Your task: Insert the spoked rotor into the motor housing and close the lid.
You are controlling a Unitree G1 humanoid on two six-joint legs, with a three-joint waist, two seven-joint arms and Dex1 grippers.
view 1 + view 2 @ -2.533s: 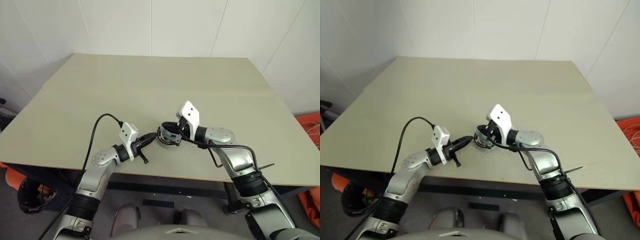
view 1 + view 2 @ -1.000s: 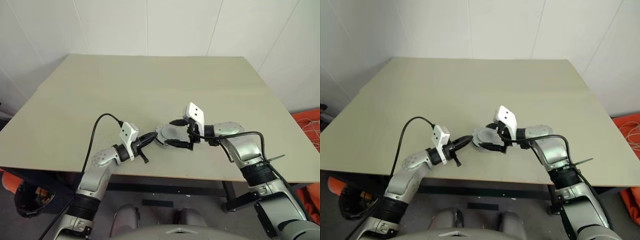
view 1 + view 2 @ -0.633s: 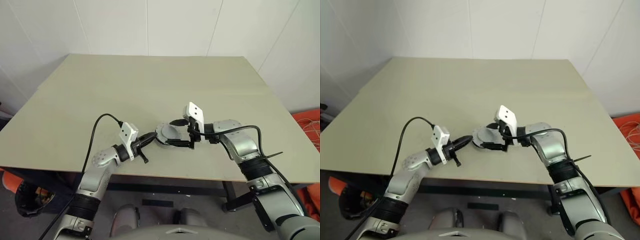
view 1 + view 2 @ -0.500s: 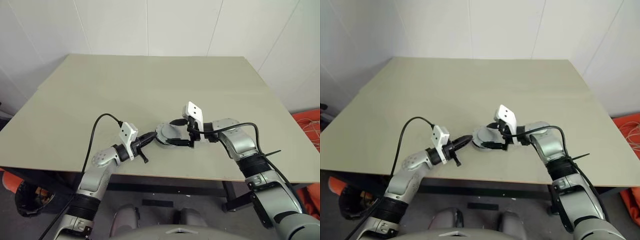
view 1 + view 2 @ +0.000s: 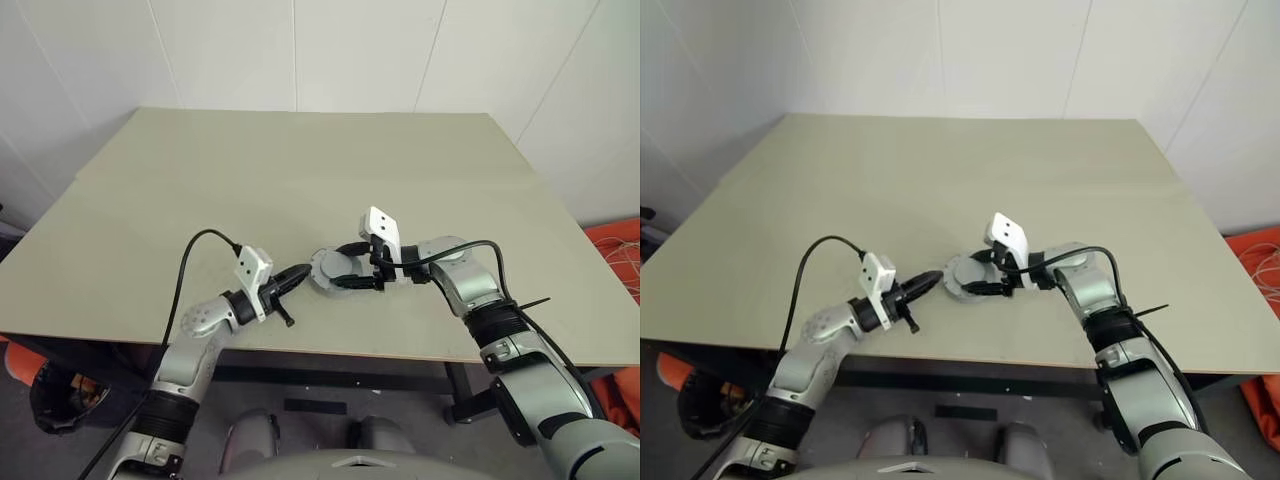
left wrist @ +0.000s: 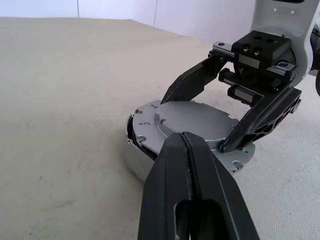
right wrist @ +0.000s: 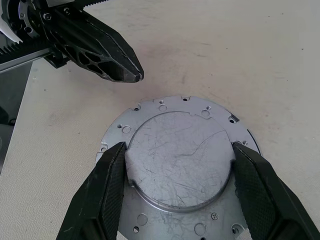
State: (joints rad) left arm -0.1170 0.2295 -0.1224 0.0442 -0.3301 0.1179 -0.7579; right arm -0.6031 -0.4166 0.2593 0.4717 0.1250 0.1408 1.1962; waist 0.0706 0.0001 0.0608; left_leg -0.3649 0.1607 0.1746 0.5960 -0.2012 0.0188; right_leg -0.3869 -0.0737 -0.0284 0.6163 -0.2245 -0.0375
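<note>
The tabletop [image 5: 300,170] is wide and bare, with lots of free room behind the arms and out to both sides. The work happens low in the middle of the head views, close to the near edge, so there is little room in front. There the lid [image 7: 180,162], a flat silvery disc with small holes round its rim, lies on top of the motor housing [image 6: 137,157], whose grey wall shows under it in the left wrist view. The lid looks a bit tilted, with a dark gap under its edge on one side. The right tool [image 5: 350,268] reaches in from the right of the frame, its two black fingers [image 7: 102,192] spread around the raised middle of the lid, close beside it on each side. It cannot be told if they press on it. The left tool [image 5: 296,273] comes in from the lower left, squeezed shut on nothing, its tip just beside the lid's rim. Since a second ago, the right tool's fingers have drawn closer together, and the right elbow has swung in toward the middle of the frame. The left tool has stayed where it was.
</note>
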